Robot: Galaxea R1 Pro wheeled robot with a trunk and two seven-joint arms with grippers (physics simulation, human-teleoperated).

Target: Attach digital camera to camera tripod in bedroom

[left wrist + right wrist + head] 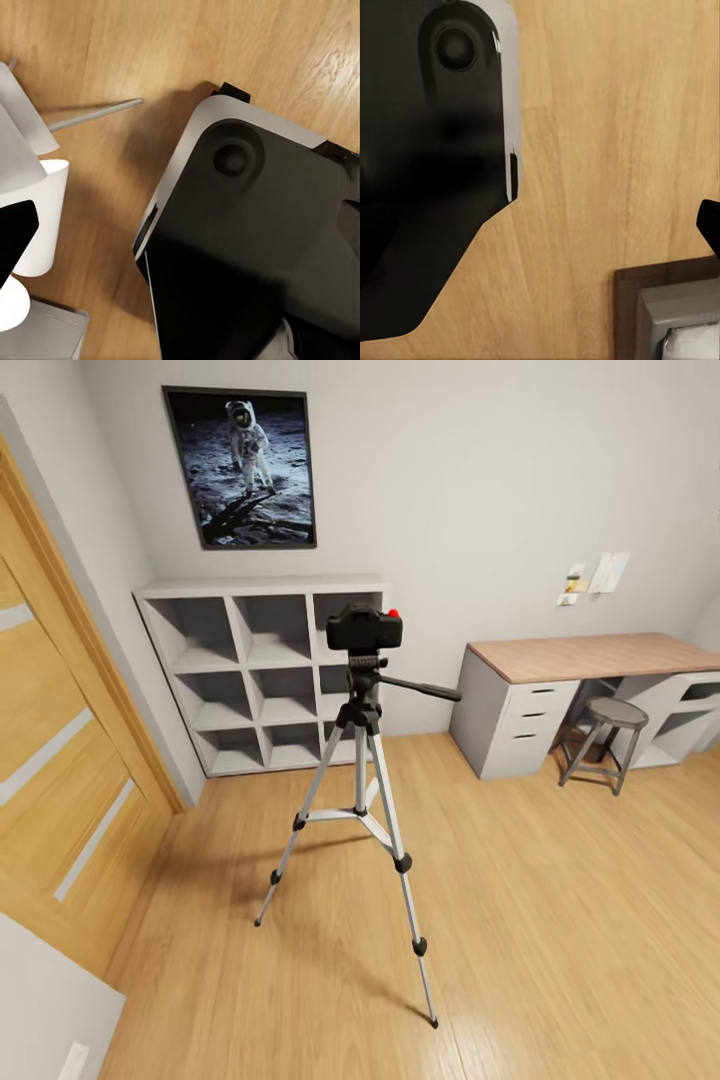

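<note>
Neither gripper's state can be told. The small black boxy digital camera (364, 627) sits atop the silver-legged camera tripod (360, 780), standing on the light wood floor (560, 920) before a grey cube shelf (250, 670).

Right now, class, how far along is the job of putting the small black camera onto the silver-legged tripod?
Looks done: the small black boxy camera with the red button sits on the black head of the silver-legged tripod, which stands on the light wood floor before the grey cube shelf. Nothing is in hand and, by the head view, no step seems left.
</note>
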